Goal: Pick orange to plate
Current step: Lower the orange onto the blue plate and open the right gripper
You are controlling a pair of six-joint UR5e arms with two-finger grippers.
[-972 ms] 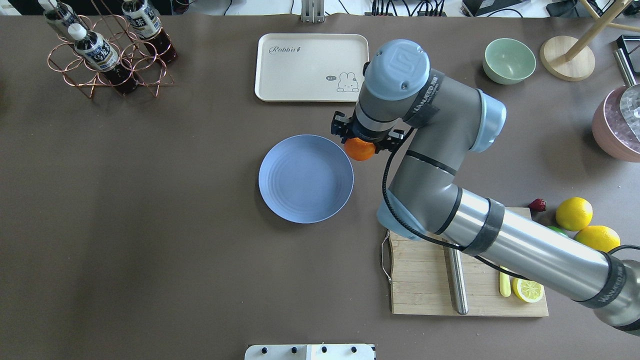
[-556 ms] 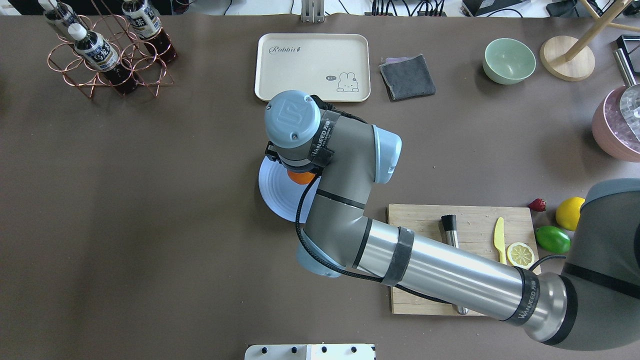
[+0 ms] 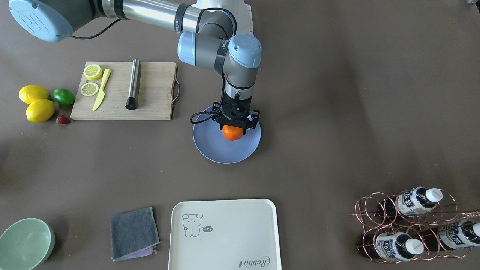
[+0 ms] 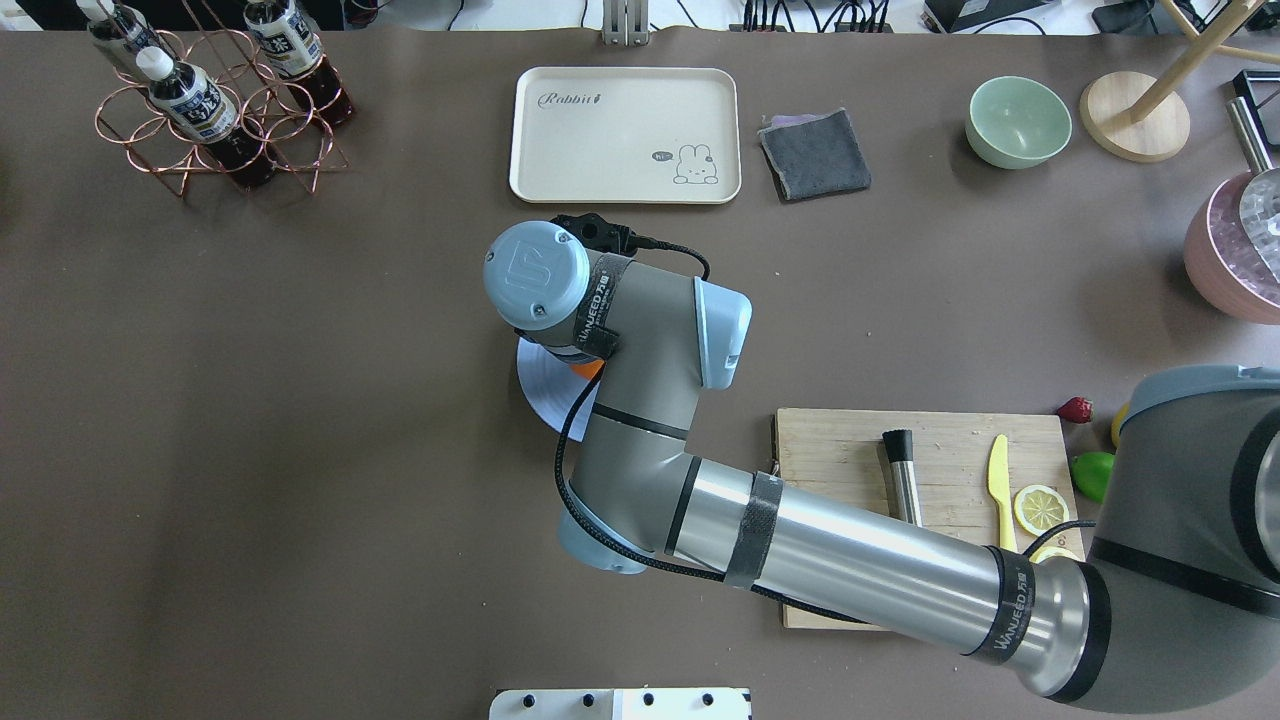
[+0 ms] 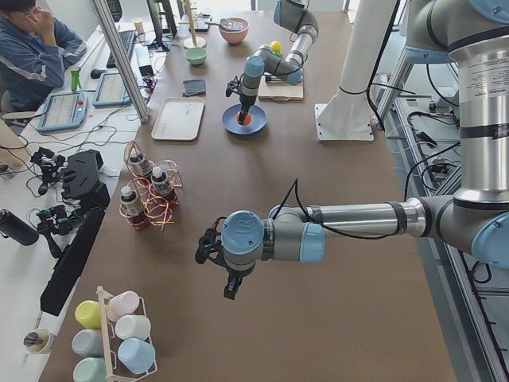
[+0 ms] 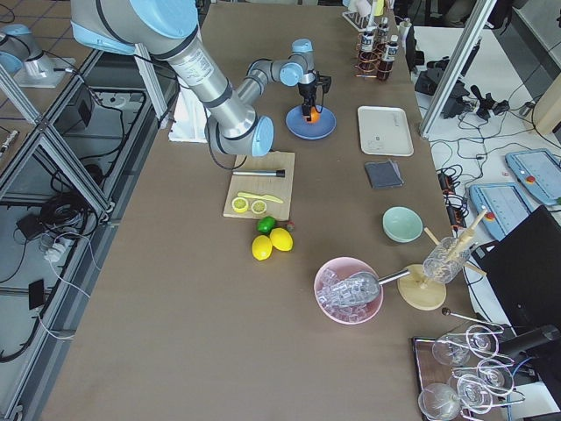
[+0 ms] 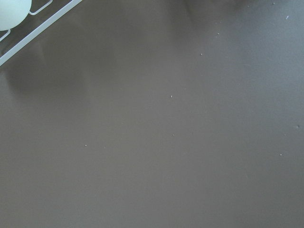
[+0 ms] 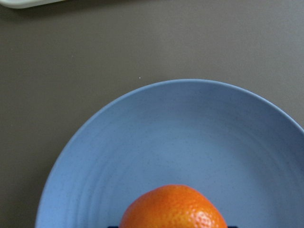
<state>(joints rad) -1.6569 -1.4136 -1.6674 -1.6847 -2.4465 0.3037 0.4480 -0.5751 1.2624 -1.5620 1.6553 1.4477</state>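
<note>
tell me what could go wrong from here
The orange is round and the plate is shallow: released from any height, it may roll off. Whether it touches the plate yet is unclear. The right jaws hang close over the plate, so opening could nudge it.

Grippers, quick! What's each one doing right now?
Left gripper: in view, but open or closed cannot be told.
Right gripper: closed on the orange, over the plate.
</note>
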